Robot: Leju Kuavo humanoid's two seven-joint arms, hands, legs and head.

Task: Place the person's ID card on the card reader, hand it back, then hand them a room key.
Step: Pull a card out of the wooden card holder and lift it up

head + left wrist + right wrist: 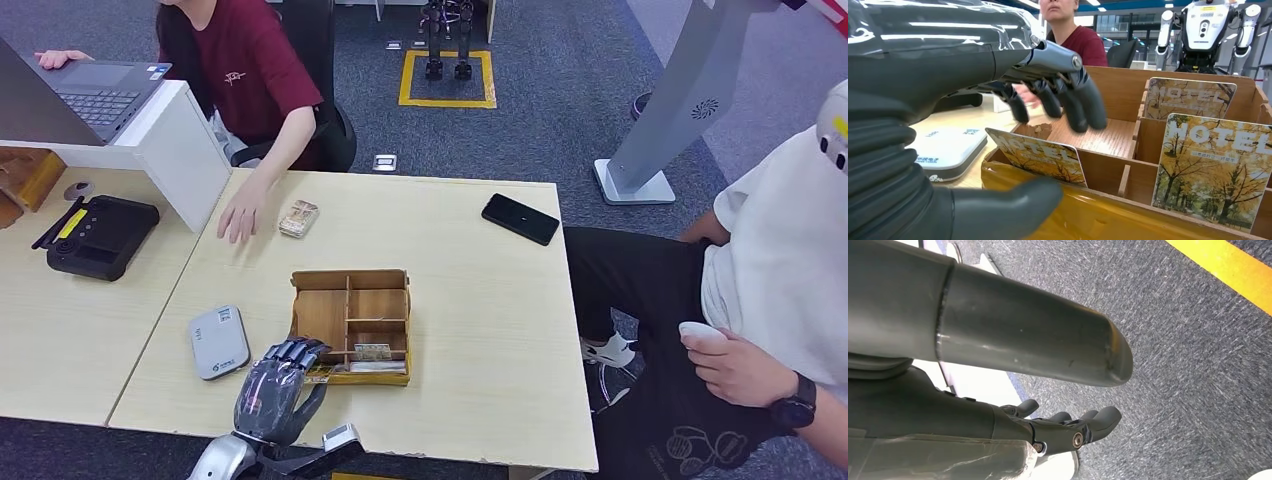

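Note:
My left hand (275,385) hovers at the near left corner of the wooden key box (350,280). In the left wrist view its fingers (1063,100) spread over a front compartment and its thumb (1008,210) sits outside the box's front wall. A "HOTEL" room key card (1035,155) leans between them, not gripped. More key cards (1215,175) stand in the neighbouring compartments. The grey-white card reader (218,340) lies left of the box. A small tan patterned card (298,217) lies by the hand (240,215) of the person in maroon. My right hand (1068,425) hangs over the carpet, holding nothing.
A black phone (520,218) lies at the table's far right. A black controller (100,235) is on the left desk, and a laptop is on a white raised shelf. A second person in white (780,300) sits at the right.

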